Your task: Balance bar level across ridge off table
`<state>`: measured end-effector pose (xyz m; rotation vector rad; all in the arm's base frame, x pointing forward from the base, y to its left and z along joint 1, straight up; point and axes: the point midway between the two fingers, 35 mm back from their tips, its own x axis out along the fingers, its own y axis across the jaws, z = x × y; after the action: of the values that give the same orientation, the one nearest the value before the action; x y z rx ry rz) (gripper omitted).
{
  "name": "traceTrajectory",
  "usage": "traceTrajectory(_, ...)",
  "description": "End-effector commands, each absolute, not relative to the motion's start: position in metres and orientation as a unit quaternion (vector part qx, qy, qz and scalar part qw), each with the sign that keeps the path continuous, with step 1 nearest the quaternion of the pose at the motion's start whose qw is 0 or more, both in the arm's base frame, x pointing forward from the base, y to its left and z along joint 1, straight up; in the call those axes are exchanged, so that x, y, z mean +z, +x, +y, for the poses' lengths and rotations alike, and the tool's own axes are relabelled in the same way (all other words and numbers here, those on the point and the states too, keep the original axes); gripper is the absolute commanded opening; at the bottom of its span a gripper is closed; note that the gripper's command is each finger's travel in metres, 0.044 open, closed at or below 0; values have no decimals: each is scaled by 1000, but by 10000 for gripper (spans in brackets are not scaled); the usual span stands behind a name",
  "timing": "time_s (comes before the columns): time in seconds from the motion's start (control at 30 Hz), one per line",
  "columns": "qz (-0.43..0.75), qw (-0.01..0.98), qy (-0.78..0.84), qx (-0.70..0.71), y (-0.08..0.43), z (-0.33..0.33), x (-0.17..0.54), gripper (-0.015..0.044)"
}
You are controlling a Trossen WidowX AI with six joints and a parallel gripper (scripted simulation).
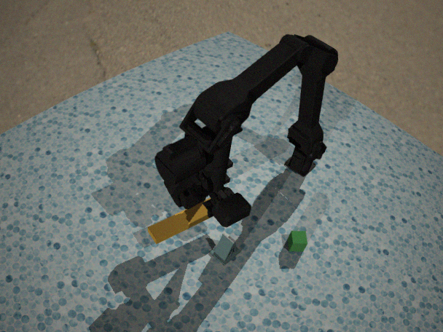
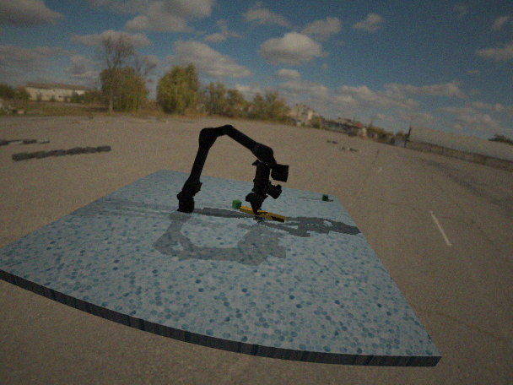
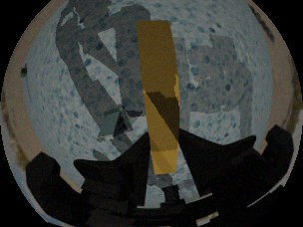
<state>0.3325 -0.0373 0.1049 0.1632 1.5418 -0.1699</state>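
The yellow-orange bar (image 1: 171, 227) (image 2: 274, 216) (image 3: 155, 55) is a long block held a little above the table. It looks slightly tilted in the exterior view, with its right end lower. My gripper (image 2: 256, 212) (image 3: 162, 133) is shut on the bar, one finger on each long side; in the top view the fingers partly hide the bar's far end. The grey-green ridge (image 1: 224, 248) (image 3: 115, 124) is a small wedge on the table, beside the bar and apart from it. It lies left of the bar in the wrist view.
A green cube (image 1: 298, 241) (image 2: 236, 204) stands on the speckled blue table (image 1: 364, 255) (image 2: 202, 304), on the far side of the ridge from the bar. A small dark green block (image 2: 325, 197) stands near the table's far right edge. Arm shadows cross the table.
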Motion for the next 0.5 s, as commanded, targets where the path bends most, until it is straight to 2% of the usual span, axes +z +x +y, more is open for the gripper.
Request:
traceTrajectory(0.0, 690, 716, 76, -77, 334, -37, 120, 0)
traceTrajectory(0.47, 690, 716, 77, -77, 328, -36, 156, 0)
